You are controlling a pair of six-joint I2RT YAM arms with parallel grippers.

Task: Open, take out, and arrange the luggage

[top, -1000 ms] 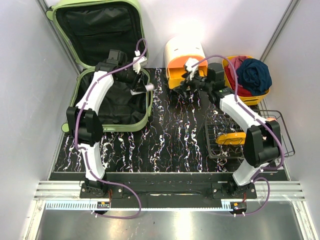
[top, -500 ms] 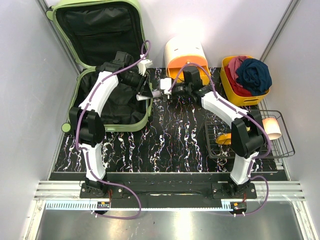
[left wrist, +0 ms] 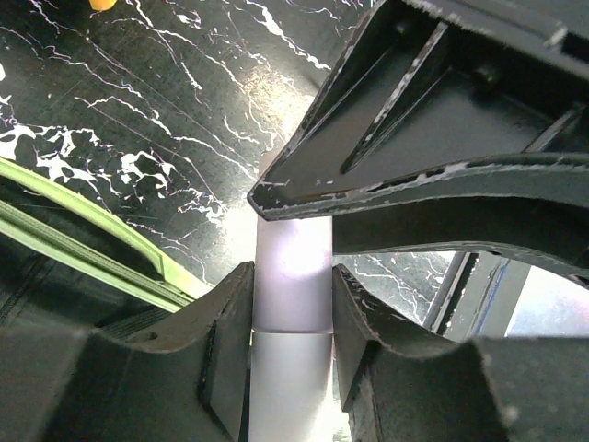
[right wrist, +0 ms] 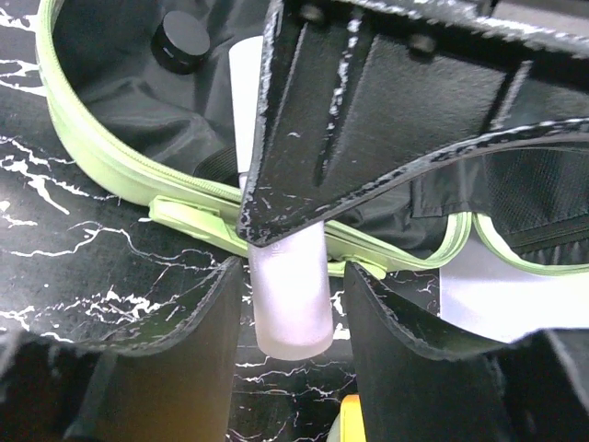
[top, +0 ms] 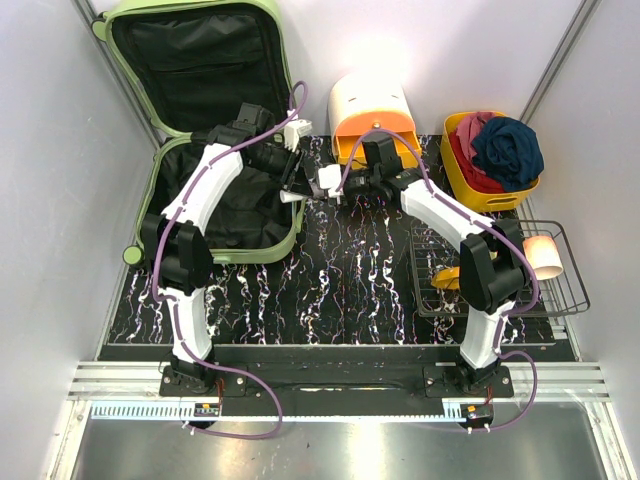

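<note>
The pale green luggage lies open at the back left, its black-lined lid propped against the wall. My left gripper hangs just past its right rim, shut on a frosted white bottle. My right gripper faces it from the right. In the right wrist view the bottle's free end sits between my right gripper's jaws with a gap on each side, so they are open. The luggage rim runs behind, with a black cap inside.
A cream-and-orange box stands behind the grippers. A yellow bin of clothes sits at the back right. In front of it is a wire rack with a paper roll and a yellow item.
My right arm swung left from the box to the bottle, and its jaws narrowed around it. My left gripper carried the bottle rightward over the luggage rim.
</note>
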